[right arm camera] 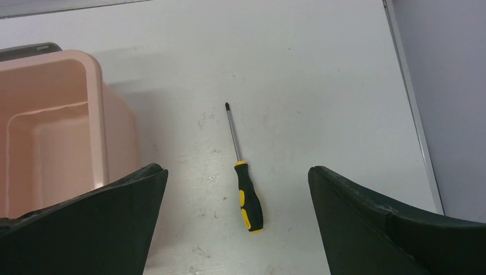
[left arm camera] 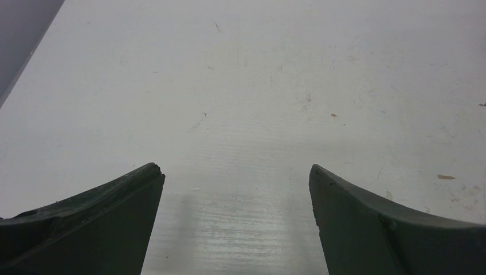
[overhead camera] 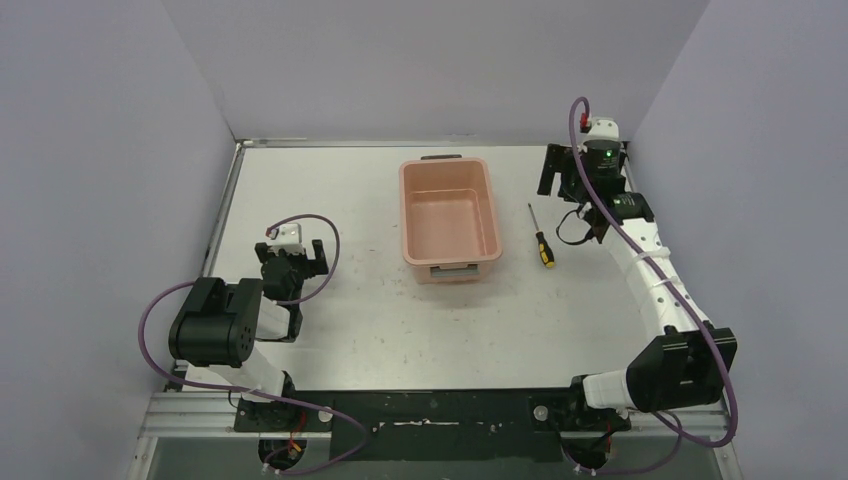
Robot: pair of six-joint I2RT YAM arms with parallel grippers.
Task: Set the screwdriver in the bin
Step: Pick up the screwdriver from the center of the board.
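Overhead, the screwdriver (overhead camera: 541,237) lies untouched on the counter (overhead camera: 400,330), just at 3 o'clock of the bin (overhead camera: 405,215), so I'd call the approach the step in hand. Only the right wrist view shows the right hand (right arm camera: 236,172) spread wide above it, handle toward 6 o'clock; next it should drop and close on that handle. The left wrist view gives just the left hand (left arm camera: 236,172), fingers apart, holding nothing.

Scuffed white table (overhead camera: 380,320) is bearing two items. A yellow-and-black screwdriver (right arm camera: 243,175) is lying flat ahead of the right gripper (right arm camera: 234,168), tip pointing away from it. A salmon-pink bin (right arm camera: 117,137) is standing left of that gripper, apart from the screwdriver.
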